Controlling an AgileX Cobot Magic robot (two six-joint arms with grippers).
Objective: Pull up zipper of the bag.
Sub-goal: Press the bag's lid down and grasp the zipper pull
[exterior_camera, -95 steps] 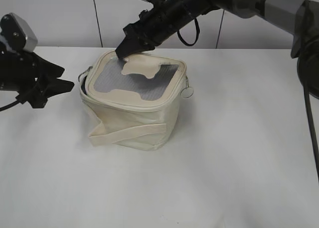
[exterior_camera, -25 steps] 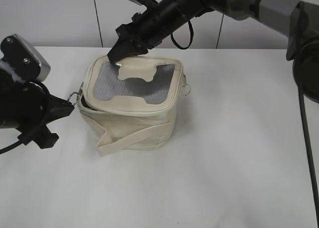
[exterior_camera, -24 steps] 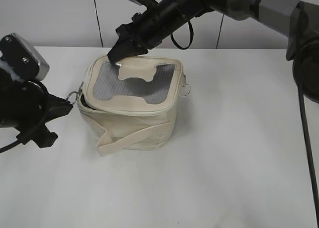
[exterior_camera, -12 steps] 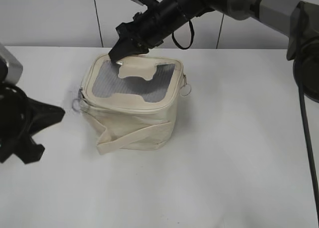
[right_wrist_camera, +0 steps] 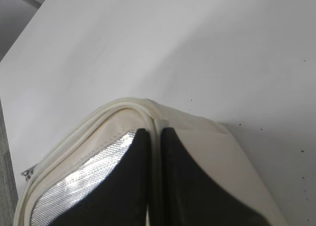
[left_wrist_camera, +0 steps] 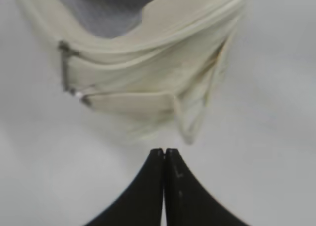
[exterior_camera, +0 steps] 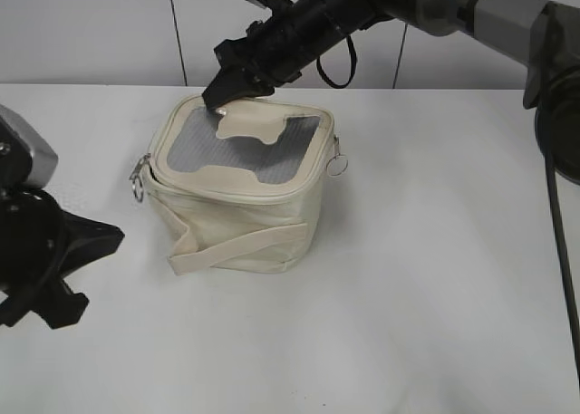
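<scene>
The cream bag (exterior_camera: 245, 215) stands on the white table, its grey mesh top facing up. Its zipper runs round the top rim; one silver ring pull (exterior_camera: 138, 187) hangs at the left corner and another ring pull (exterior_camera: 338, 167) at the right. My right gripper (exterior_camera: 217, 101) is shut on the bag's rim fabric at the back left corner; the right wrist view shows the gripper (right_wrist_camera: 155, 132) pinching the bag's cream edge (right_wrist_camera: 123, 110). My left gripper (exterior_camera: 101, 237) is shut and empty, apart from the bag at the lower left. The left wrist view shows the gripper (left_wrist_camera: 164, 150) short of the bag (left_wrist_camera: 148, 82), with a slider (left_wrist_camera: 66, 72) on the left.
The bag's flat cream strap (exterior_camera: 245, 242) hangs across its front side. A grey wall with dark vertical seams (exterior_camera: 172, 33) stands behind the table's far edge. The right arm (exterior_camera: 435, 2) reaches in from the upper right.
My left gripper has drawn back from the left ring pull, down and to the left. The dark gap under the lid at the left corner is gone. The right gripper has stayed on the rim.
</scene>
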